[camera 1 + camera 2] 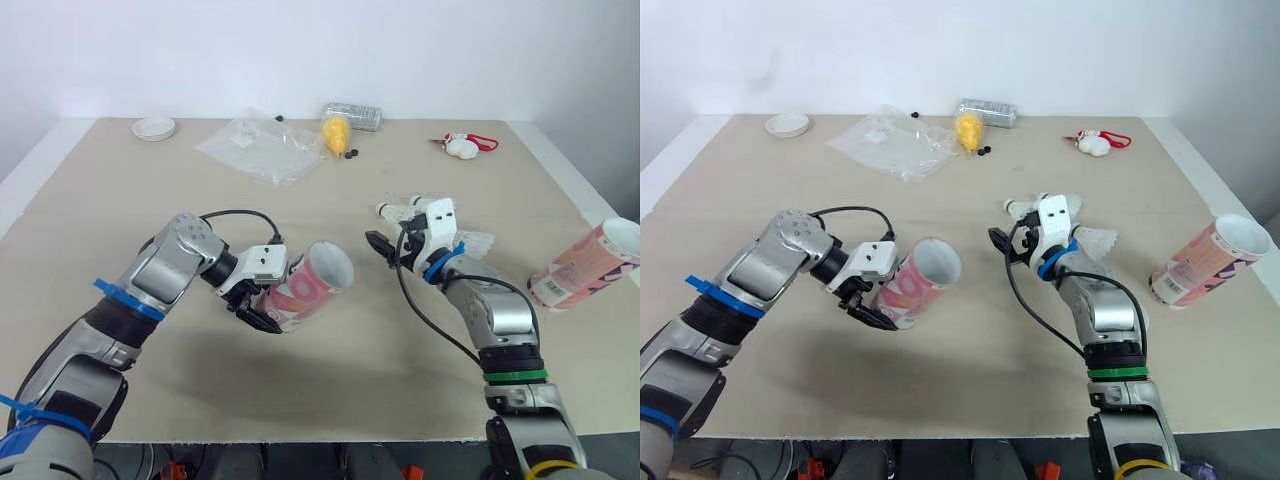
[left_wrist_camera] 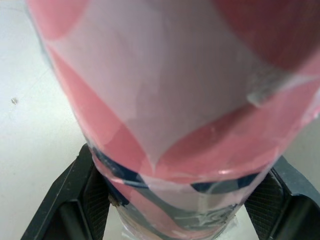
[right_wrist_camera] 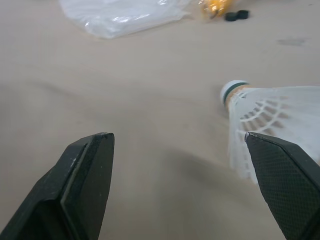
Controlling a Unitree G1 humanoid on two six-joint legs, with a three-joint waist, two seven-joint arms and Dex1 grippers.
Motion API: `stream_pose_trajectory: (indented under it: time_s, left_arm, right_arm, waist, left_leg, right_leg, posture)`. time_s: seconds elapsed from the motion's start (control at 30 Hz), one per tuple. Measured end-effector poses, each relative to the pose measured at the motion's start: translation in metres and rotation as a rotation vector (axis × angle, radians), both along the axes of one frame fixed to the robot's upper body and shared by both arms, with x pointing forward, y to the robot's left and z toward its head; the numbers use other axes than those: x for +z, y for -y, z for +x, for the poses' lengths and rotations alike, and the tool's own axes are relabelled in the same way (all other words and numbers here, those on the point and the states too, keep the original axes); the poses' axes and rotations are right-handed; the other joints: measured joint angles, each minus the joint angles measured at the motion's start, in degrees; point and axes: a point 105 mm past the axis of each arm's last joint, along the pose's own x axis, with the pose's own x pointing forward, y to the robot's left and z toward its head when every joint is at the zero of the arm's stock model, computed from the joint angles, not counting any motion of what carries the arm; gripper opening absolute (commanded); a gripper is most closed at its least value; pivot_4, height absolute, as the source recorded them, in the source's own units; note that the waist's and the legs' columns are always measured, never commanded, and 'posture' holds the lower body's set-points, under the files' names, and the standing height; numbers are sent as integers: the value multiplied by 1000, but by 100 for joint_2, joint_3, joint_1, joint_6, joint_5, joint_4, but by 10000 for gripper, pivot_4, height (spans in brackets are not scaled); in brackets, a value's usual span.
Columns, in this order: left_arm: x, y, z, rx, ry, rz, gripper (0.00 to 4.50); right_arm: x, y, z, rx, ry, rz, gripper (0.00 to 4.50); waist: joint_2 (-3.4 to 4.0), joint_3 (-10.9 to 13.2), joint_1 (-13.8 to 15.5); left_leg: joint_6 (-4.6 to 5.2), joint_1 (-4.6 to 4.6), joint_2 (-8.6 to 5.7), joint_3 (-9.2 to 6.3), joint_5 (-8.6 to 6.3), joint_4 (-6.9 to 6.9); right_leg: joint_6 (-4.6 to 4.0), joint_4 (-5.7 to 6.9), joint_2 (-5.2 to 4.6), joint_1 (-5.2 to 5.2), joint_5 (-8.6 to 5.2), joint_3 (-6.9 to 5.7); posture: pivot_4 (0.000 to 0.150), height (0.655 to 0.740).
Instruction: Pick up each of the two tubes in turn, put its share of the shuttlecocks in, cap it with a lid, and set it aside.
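Observation:
My left gripper (image 1: 262,305) is shut on a pink and white tube (image 1: 312,283), held tilted just above the table with its open mouth facing right and away; in the left wrist view both pads (image 2: 95,192) press the tube (image 2: 170,110). My right gripper (image 1: 388,250) is open, low over the table right of that mouth. White shuttlecocks (image 1: 1095,238) lie beside and behind it; one shuttlecock (image 3: 270,112) lies next to the right finger, not between the fingers. A second tube (image 1: 585,262) stands upright at the table's right edge. A white lid (image 1: 153,127) sits at the back left.
A crumpled clear plastic bag (image 1: 258,147) lies at the back, with a yellow object (image 1: 336,133) and a silvery packet (image 1: 355,113) behind it. A white and red toy (image 1: 464,146) sits at the back right. The beige table (image 1: 120,220) ends near my body.

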Motion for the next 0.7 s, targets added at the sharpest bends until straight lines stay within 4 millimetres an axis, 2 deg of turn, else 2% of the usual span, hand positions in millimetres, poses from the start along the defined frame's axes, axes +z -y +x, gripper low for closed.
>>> stream_pose_trajectory:
  time_s: [0.17,0.7]
  left_arm:
    - [0,0,1,12,3,-4,32994]
    - [-1,0,2,30,6,-22,32994]
  right_arm:
    - [-4,-1,5,-2,-11,1,45000]
    - [2,-8,31,10,7,-8,45000]
  waist:
    - [0,0,-3]
    - [1,1,-17]
  left_leg:
    - [0,2,0,1,0,4]
    - [1,4,0,1,1,4]
  right_leg:
    - [1,2,0,1,5,0]
    - [-1,6,1,1,6,0]
  posture:
    - [1500,7400]
    - [1500,7400]
